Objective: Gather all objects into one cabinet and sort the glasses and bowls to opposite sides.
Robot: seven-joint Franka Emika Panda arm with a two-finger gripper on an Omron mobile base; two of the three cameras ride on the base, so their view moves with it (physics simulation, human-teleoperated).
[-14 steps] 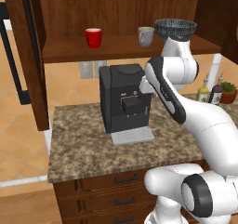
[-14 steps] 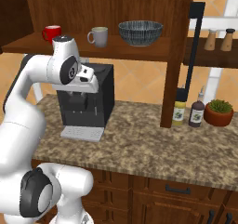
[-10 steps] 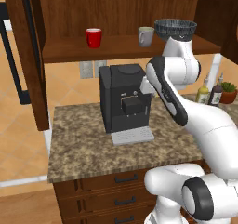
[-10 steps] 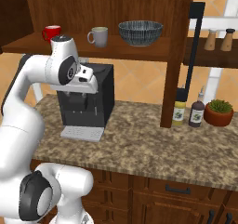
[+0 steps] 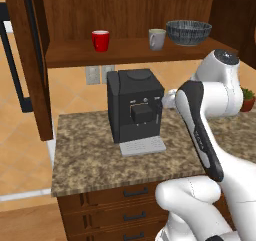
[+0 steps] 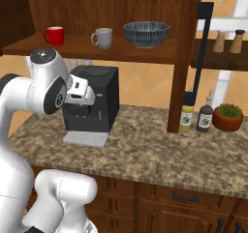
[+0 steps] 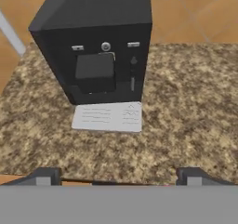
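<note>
On the shelf of the dark-brown cabinet point(image 5: 125, 52) point(image 6: 97, 49) a red cup point(image 5: 100, 40) point(image 6: 54, 35) stands at the left. A grey mug point(image 5: 157, 39) point(image 6: 102, 37) stands in the middle, and a wide dark-grey ribbed bowl point(image 5: 188, 32) point(image 6: 146, 34) sits at the right, next to the mug. My hand point(image 6: 80, 92) hangs below the shelf, in front of the coffee machine and above the counter. My gripper point(image 7: 118, 179) is open wide with nothing between its fingertips point(image 7: 44, 176), and it looks down on the machine's front.
A black coffee machine point(image 5: 135, 110) point(image 6: 92, 101) point(image 7: 95, 46) stands on the granite counter point(image 6: 145, 150) under the shelf. Two bottles point(image 6: 186, 117) and a potted plant point(image 6: 227, 117) stand at the counter's right, beyond the open cabinet door point(image 6: 184, 58). Shakers point(image 6: 227, 41) stand on a side shelf.
My arm has drawn back from the shelf and sunk a little; the hand now sits lower, level with the coffee machine. The cups and the bowl have not moved.
</note>
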